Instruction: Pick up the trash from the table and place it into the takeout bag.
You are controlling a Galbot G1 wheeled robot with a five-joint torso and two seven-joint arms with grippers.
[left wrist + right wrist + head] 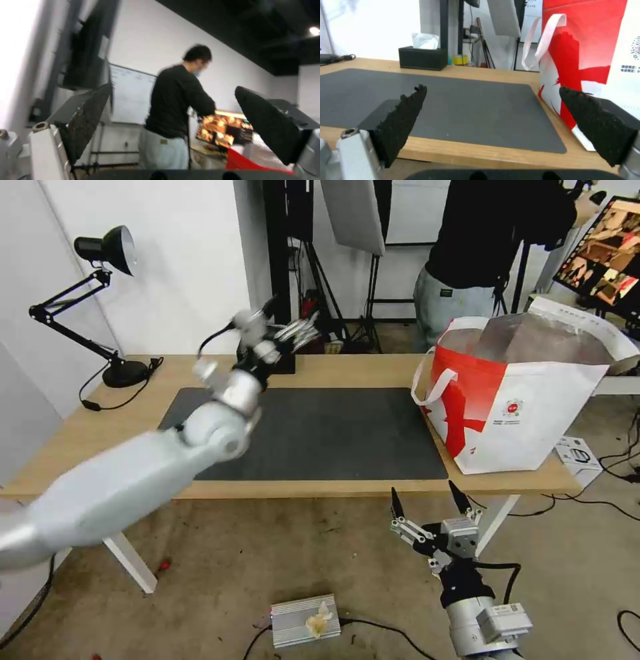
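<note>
Takeout bag (533, 427) upright on table (373, 370) (contents unseen). Left gripper (173, 125) raised, wide; right gripper (430, 500) low, wide.

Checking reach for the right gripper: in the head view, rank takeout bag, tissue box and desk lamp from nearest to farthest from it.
From the right gripper, open, below the table's near edge:
1. Takeout bag, on the table's right end, just up and right of it.
2. Tissue box, at the far edge past the mat, mid-table.
3. Desk lamp, far-left corner.
</note>
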